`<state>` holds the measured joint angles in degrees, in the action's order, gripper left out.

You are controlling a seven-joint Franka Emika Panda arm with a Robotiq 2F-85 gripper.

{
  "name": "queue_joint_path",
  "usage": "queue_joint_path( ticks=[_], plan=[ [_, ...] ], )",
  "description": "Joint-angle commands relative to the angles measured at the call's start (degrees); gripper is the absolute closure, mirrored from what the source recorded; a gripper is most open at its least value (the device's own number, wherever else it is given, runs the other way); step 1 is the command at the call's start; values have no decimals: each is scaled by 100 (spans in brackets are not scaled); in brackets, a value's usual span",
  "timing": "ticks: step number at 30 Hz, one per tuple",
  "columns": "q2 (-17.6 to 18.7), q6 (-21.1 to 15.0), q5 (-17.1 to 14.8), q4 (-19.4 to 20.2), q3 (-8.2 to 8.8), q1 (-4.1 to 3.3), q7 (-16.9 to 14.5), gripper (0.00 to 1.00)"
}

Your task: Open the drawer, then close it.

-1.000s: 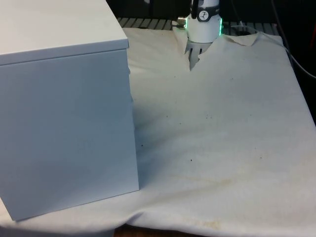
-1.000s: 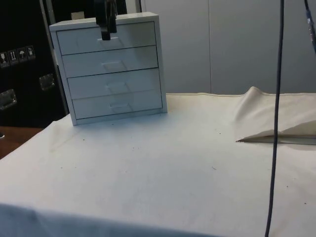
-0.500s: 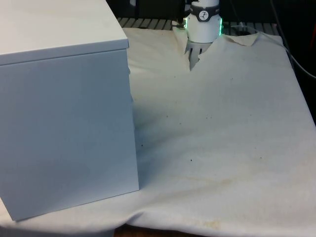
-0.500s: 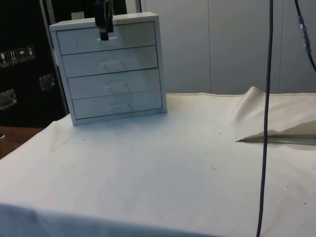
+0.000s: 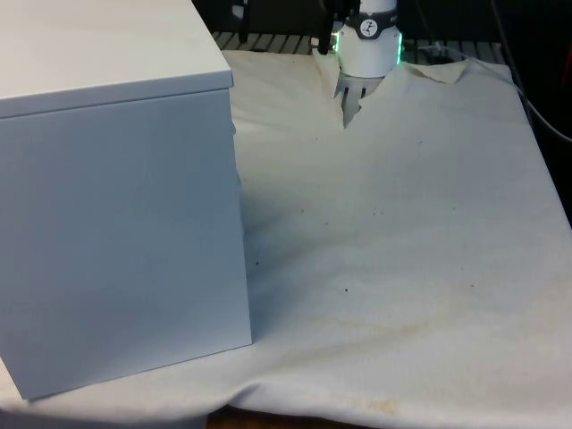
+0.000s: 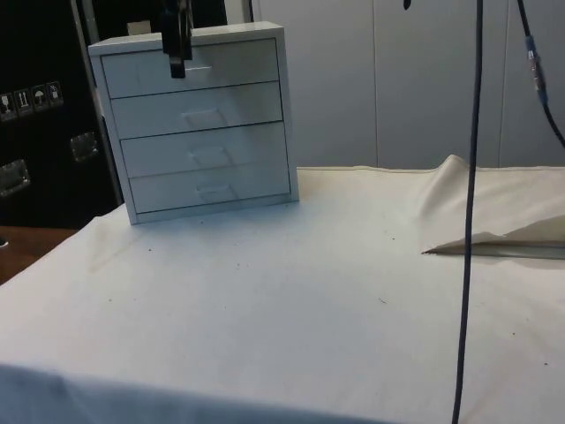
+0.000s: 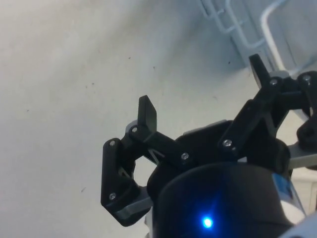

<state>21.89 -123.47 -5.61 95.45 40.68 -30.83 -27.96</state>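
Note:
A white chest of drawers [image 6: 203,124] with four drawers stands at the far left of the table in the side view. All four fronts sit flush. In the front view its plain top and side [image 5: 116,223] fill the left. My black gripper [image 6: 177,62] hangs in front of the top drawer [image 6: 234,64], level with its left half and just left of the handle [image 6: 199,69]. In the wrist view the gripper [image 7: 203,90] is open, its fingertips [image 7: 147,111] spread wide with nothing between them. The chest's front [image 7: 277,29] shows beyond them.
The white cloth [image 6: 291,300] covers the table and rises in a fold [image 6: 455,181] at the side view's right. A black cable [image 6: 468,221] hangs down there. In the front view the robot's base [image 5: 366,54] stands at the far edge, with bare cloth [image 5: 402,232] to the chest's right.
In the side view my gripper has shifted a little to the left and slightly down across the top drawer's front. The drawers have not moved.

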Motion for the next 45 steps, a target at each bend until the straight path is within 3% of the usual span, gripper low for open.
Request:
queue_joint_path(
  ticks=[1, 4, 10, 12, 29, 30, 33, 45],
  plan=[
    [0, -138, 80, 40, 23, -23, -6, 0],
    [0, -80, 92, 40, 0, -6, -11, 0],
    [57, -350, 286, 178, 6, -34, -132, 0],
    [63, -275, 258, 166, 0, -23, -138, 0],
    [201, -768, 407, 298, 69, -23, -510, 0],
    [183, -653, 378, 264, 63, -17, -498, 0],
    [252, -837, 395, 332, 63, -11, -556, 0],
    [229, -756, 510, 275, 212, -40, -688, 0]
  ],
)
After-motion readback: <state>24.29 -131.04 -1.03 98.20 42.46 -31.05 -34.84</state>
